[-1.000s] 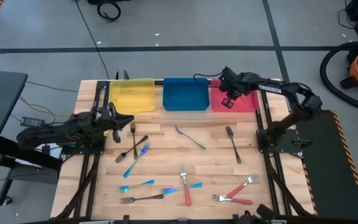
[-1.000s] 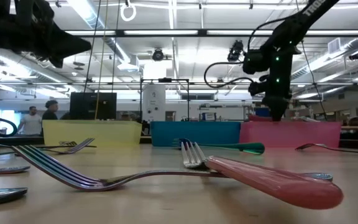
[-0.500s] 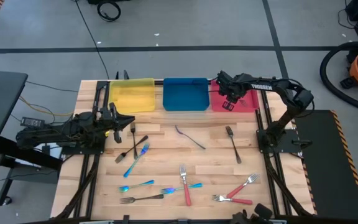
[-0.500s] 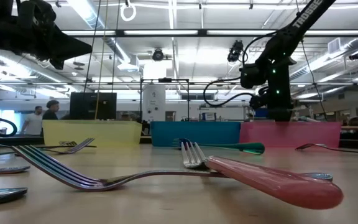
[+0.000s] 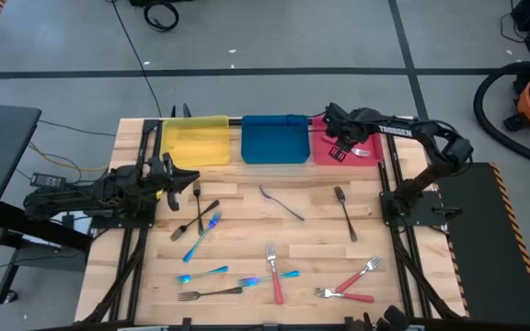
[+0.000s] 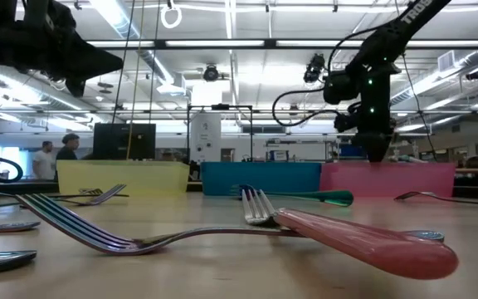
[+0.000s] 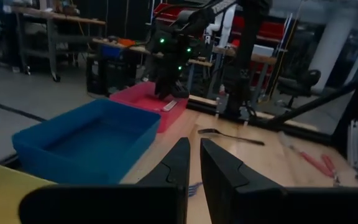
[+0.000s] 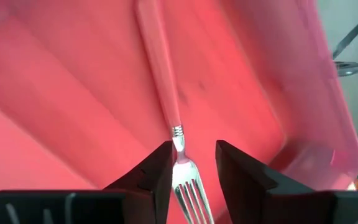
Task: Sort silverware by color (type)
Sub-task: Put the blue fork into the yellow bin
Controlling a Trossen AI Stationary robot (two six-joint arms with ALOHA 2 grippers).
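Observation:
My right gripper [image 5: 343,147] hangs open over the red tray [image 5: 320,158], pointing steeply down. A red-handled silver fork [image 8: 160,68] lies flat on the tray floor; its neck and tines show between my right gripper's [image 8: 191,168] spread fingers, and I see no hold on it. My left gripper [image 5: 175,179] waits level at the table's left side, a narrow gap between its fingers [image 7: 180,163], nothing in it. More silverware lies loose on the table: dark forks [image 5: 345,211], iridescent blue pieces [image 5: 202,237] and red-handled forks [image 5: 352,280].
A blue tray [image 5: 274,138] and a yellow tray [image 5: 196,140] stand beside the red one along the far edge. A dark utensil [image 5: 282,203] lies mid-table. People stand in the room beyond the table [image 6: 56,154].
My right gripper opened partway over the red tray. A red-handled fork now shows lying on the tray floor beside it. My left arm has kept its place.

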